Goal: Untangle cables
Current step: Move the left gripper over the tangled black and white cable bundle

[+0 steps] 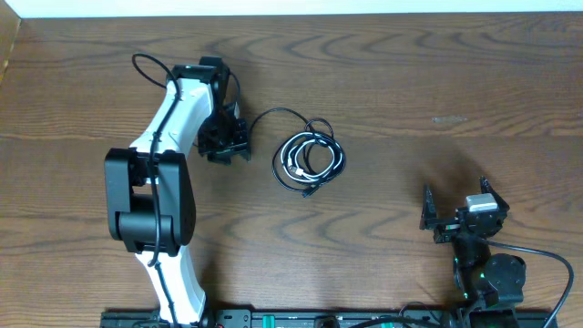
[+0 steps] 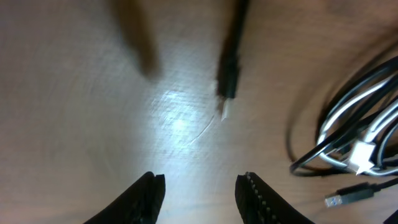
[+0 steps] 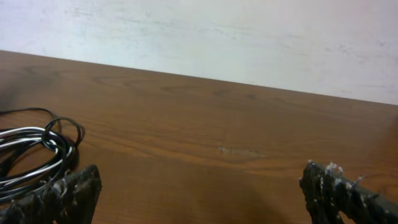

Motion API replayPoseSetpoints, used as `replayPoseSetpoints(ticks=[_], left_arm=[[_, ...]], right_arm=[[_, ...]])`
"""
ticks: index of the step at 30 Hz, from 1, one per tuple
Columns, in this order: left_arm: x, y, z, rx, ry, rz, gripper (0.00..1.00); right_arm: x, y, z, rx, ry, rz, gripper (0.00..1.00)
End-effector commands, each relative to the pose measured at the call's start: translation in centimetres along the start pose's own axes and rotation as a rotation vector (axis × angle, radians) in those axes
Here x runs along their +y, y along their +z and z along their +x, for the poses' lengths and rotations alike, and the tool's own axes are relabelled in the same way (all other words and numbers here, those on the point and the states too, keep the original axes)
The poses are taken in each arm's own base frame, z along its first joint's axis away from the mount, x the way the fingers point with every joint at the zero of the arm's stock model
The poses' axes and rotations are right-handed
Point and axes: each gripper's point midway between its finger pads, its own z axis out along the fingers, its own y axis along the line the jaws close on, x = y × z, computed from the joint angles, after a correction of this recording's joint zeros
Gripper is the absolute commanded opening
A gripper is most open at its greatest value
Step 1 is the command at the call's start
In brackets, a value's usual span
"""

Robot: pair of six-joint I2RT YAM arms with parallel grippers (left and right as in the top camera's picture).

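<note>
The cables [image 1: 293, 164] lie in one tight coil at mid-table, black and white strands wound together, none yet separated. The left claw [image 2: 200, 186] hovers low at the coil's 9 o'clock. Its fingers are part-spread with only bare table [image 2: 124, 124] between them, so it pinches nothing. In its wrist view a black plug [image 2: 227, 78] lies at 12 o'clock ahead of the fingers, apart from them, and the coil sits at 3 o'clock. The right claw [image 3: 200, 177] sits at the coil's 4 o'clock, well apart, spread wide and empty.

The step in hand looks like going for that loose black end. The next move calls for advancing toward 12 o'clock until the plug lies between the fingers, then closing on it. After that, draw toward 9 o'clock, away from the coil. The right claw probably needs to pin the coil, or the whole bundle may drag along.
</note>
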Motion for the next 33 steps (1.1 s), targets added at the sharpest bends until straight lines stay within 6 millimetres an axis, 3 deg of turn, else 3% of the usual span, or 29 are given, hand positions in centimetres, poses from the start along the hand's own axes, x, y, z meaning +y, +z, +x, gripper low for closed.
replayPoseSetpoints(ticks=[1, 9, 14, 30, 33], left_arm=[[-1.1, 0.4, -0.8, -0.035, 0.022, 0.014, 0.44], [-2.9, 0.7, -2.0, -0.098, 0.076, 0.02, 0.44], [-2.0, 1.3, -2.0, -0.118, 0.079, -0.085, 0.44], [-0.8, 4.2, -2.3, -0.162, 0.093, -0.137, 0.44], [-0.5, 4.7, -1.9, -0.149, 0.091, -0.141, 0.37]], right_arm=[[0.1, 0.0, 0.1, 0.002, -0.01, -0.004, 0.99], [0.1, 0.0, 0.1, 0.002, -0.01, -0.004, 0.99], [0.1, 0.0, 0.1, 0.002, -0.01, -0.004, 0.99], [0.1, 0.0, 0.1, 0.002, -0.01, -0.004, 0.99], [0.1, 0.0, 0.1, 0.002, -0.01, -0.004, 0.99]])
